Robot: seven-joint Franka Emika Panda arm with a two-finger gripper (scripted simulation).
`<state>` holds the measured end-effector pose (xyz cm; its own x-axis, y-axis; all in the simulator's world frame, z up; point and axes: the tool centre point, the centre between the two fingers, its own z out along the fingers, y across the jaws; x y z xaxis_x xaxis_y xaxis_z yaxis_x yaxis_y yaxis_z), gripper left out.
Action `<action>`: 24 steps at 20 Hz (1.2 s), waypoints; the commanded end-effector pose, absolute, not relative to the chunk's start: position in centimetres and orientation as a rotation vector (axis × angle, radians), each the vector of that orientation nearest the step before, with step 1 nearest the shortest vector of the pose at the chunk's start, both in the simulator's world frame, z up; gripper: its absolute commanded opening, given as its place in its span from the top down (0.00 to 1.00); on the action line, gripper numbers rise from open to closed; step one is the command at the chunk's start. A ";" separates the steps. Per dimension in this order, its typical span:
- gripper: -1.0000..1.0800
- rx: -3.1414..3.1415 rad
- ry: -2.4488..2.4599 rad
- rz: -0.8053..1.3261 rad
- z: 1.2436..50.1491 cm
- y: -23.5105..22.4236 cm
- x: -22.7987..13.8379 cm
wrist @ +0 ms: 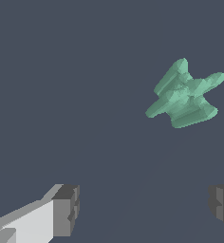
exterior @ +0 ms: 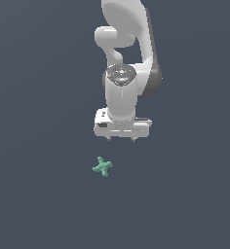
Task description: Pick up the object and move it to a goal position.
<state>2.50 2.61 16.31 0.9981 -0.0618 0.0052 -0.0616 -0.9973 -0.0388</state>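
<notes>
The teal cross (exterior: 103, 166) lies on the table (exterior: 39, 194), nearest the exterior camera; behind and toward that view's right hangs the tool (exterior: 122, 139), released, fingers spread, holding nothing. The wrist view shows the cross clear of the gap between the fingers (wrist: 66, 209). Descending from here would likely miss it or clip an arm and knock it away.

matte ridged plastic object (exterior: 103, 167), glossy smooth white arm (exterior: 123, 92).
</notes>
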 end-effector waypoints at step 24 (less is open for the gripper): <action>0.04 -3.065 0.691 0.000 12.2 -5.3 10.1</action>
